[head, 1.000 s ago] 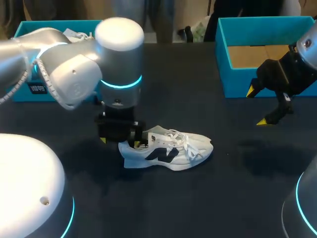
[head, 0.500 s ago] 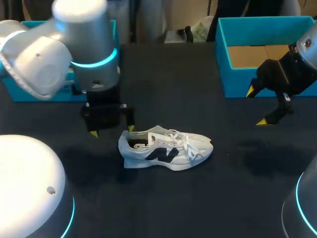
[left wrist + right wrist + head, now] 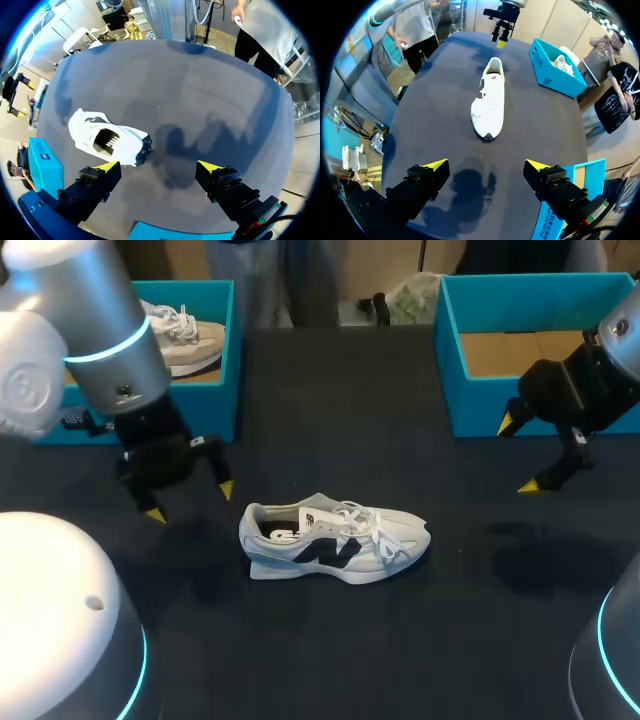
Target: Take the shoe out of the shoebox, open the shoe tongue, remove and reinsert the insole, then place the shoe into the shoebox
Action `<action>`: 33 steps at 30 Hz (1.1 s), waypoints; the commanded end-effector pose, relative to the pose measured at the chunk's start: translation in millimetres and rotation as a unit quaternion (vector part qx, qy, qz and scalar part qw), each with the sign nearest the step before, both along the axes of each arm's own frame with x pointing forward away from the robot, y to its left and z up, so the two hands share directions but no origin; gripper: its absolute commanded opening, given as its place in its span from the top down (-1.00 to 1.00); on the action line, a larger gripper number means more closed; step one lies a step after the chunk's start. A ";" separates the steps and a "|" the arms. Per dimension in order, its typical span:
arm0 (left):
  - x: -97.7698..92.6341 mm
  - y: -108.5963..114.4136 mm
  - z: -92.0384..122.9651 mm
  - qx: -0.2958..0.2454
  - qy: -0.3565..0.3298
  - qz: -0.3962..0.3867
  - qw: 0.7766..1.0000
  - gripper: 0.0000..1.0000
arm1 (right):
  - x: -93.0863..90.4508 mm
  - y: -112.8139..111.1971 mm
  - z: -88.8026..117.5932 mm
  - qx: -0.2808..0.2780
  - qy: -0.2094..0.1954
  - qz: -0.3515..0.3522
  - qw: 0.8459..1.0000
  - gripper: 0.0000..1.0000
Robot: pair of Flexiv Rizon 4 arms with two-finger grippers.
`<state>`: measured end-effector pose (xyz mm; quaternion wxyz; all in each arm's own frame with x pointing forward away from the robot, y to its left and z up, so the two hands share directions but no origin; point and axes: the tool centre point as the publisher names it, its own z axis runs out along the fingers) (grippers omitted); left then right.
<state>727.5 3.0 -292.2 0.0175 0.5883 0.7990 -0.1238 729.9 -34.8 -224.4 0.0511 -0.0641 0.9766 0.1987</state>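
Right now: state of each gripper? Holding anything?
Left gripper: open, empty, apart from the shoe.
Right gripper: open, empty.

Left arm [image 3: 75, 335]: silver-grey cylindrical housing, cyan light ring just behind the left hand [image 3: 190, 501]. Left hand and right hand [image 3: 518, 455]: black, blocky, yellow-tipped.

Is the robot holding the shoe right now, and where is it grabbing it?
Nothing is held. The left end effector and the right end effector are open and empty; the shoe lies free on the table.
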 end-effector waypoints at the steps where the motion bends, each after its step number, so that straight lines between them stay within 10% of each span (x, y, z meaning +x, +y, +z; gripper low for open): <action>1: -4.1 3.6 -0.8 -0.023 -0.011 0.005 1.000 -1.00 | 0.0 0.5 -1.1 -0.001 0.000 0.000 1.000 -1.00; 18: 10.7 37.4 0.5 -0.081 0.097 0.115 0.985 -1.00 | 0.0 0.5 -1.1 -0.001 0.000 0.000 1.000 -1.00; 33: 9.8 78.5 -22.3 -0.204 0.239 0.237 0.919 -1.00 | 0.0 0.5 -1.1 -0.001 0.000 0.000 1.000 -1.00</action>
